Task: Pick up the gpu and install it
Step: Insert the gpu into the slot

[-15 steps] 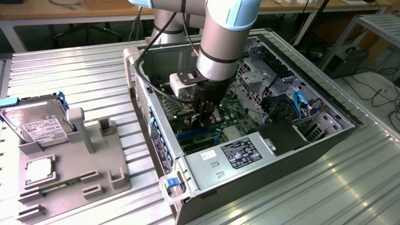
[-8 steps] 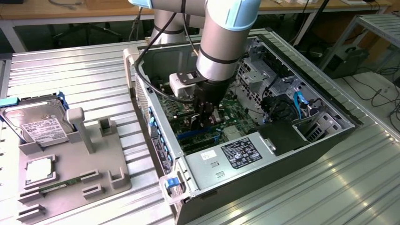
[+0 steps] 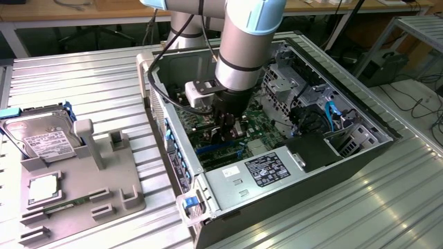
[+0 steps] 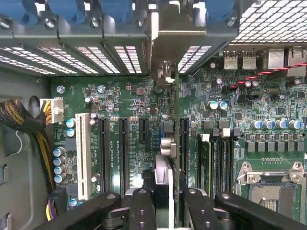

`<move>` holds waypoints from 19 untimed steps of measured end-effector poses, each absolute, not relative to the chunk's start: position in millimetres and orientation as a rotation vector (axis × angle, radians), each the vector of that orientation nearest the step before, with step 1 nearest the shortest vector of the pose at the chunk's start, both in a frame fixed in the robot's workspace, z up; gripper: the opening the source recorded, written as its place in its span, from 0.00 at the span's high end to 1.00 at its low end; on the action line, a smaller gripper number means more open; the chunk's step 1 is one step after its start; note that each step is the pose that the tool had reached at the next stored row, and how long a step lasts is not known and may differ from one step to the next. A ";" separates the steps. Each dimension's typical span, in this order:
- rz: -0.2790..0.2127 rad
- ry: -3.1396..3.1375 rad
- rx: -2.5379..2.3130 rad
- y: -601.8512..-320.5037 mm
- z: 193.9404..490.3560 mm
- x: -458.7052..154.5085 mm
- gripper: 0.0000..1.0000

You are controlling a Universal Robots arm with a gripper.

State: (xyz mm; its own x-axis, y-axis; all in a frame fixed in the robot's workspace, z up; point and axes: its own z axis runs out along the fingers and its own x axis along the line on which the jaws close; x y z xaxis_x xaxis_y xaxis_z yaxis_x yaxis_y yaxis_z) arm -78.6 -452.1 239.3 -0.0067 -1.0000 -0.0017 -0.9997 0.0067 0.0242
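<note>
My gripper [image 3: 227,129] reaches down into the open computer case [image 3: 360,150], just over the green motherboard [image 3: 260,127]. It is shut on the gpu [image 3: 235,132], a thin dark card held upright between the fingers. In the wrist view the gpu [image 4: 164,167] appears edge-on between my black fingers [image 4: 144,211], my gripper [image 4: 165,211] closed on it. Its silvery end bracket [image 4: 165,48] stands against the rear slot openings of the case. The card's lower edge lies along the board among the long black expansion slots [image 4: 123,153]; whether it is seated I cannot tell.
A grey parts holder [image 3: 69,187] on the exterior view's left carries a silver hard drive [image 3: 45,137], a processor [image 3: 43,189] and a green memory stick [image 3: 66,204]. Inside the case are the power supply [image 3: 263,171], drive cage [image 3: 291,83], blue cables [image 3: 332,116] and a braided cable bundle [image 4: 24,124].
</note>
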 end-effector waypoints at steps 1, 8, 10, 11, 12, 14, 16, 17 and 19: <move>-0.029 -2.217 2.203 -452.2 239.2 -78.7 0.72; -0.035 -2.213 2.202 -452.4 243.4 -75.6 0.72; -0.035 -2.213 2.201 -454.8 243.4 -75.6 0.72; -0.035 -2.213 2.201 -456.4 243.4 -75.6 0.72; -0.035 -2.213 2.201 -456.9 243.3 -75.6 0.72; -0.035 -2.213 2.202 -457.0 243.2 -75.6 0.72; -0.035 -2.213 2.202 -457.1 243.0 -75.6 0.72; -0.035 -2.213 2.202 -457.1 242.6 -75.6 0.72; -0.035 -2.213 2.202 -457.0 241.2 -75.8 0.72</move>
